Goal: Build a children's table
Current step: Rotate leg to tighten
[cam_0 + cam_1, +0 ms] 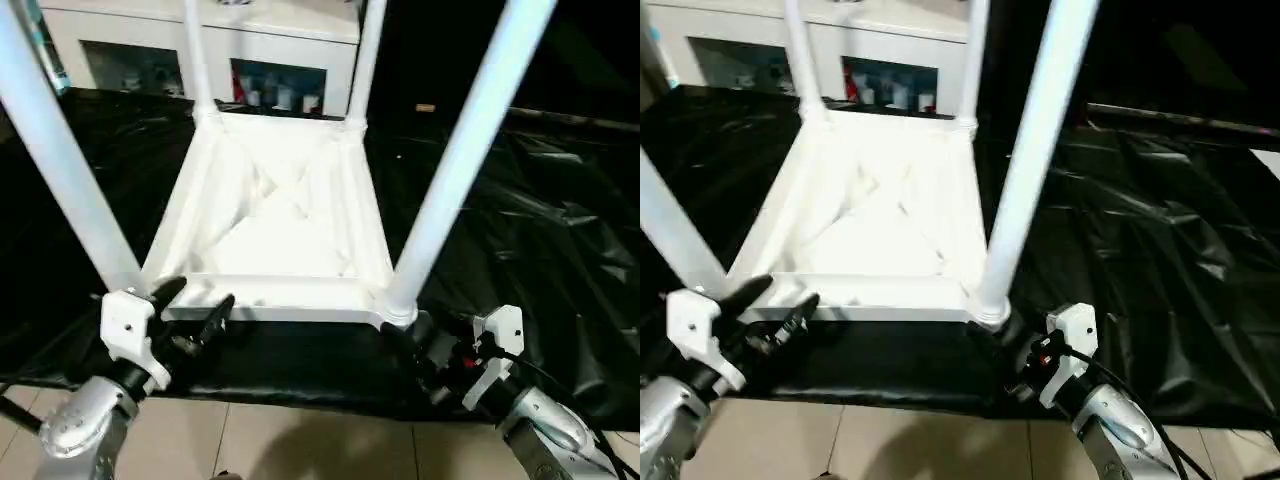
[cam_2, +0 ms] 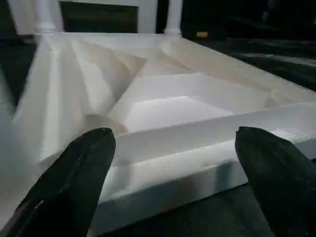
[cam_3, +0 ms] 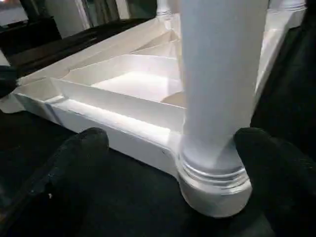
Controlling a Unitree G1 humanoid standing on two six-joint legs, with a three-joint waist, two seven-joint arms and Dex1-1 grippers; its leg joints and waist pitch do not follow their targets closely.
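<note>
Head view: the left gripper and right gripper, both spread and holding nothing, flank the near rim of the table, which lies upside down (ribbed underside up, four smooth tubular legs standing) on crinkled black cloth. Left wrist: matte black fingers frame the rim. Right wrist: fingers straddle the near leg, apart from it.

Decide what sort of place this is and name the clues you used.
Probably an indoor lab or workshop: a work table draped in black cloth, a tiled floor, and a white cabinet with small bottles behind the upturned children's table.
</note>
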